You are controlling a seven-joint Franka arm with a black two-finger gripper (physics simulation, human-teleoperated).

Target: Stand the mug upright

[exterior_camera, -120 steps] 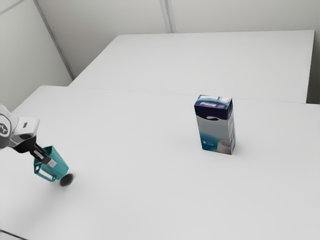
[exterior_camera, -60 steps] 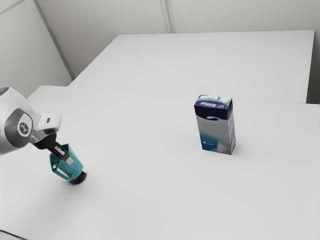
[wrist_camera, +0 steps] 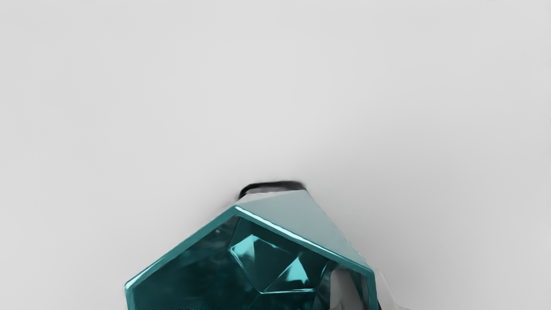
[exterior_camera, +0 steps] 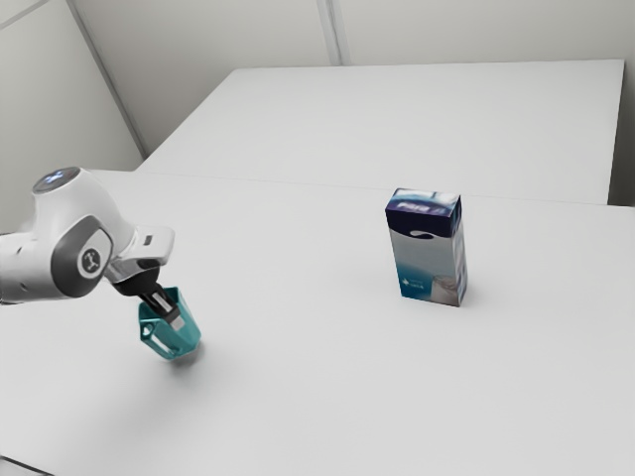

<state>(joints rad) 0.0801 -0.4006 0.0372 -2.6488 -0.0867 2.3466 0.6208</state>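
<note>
The wrist view cuts off part of the teal mug [exterior_camera: 179, 345], and I cannot tell if its base touches the white counter [exterior_camera: 298, 397], but the pincer [exterior_camera: 178, 322] is closed on its wall, one finger inside and one outside (only this thin wall is between). The arm [exterior_camera: 64, 263] comes from the exterior view's left, its hand slanting downward to the mug, which leans with its mouth toward the hand. Well apart stands a blue-white carton [exterior_camera: 425, 260], before pale walls [exterior_camera: 198, 30].
</note>
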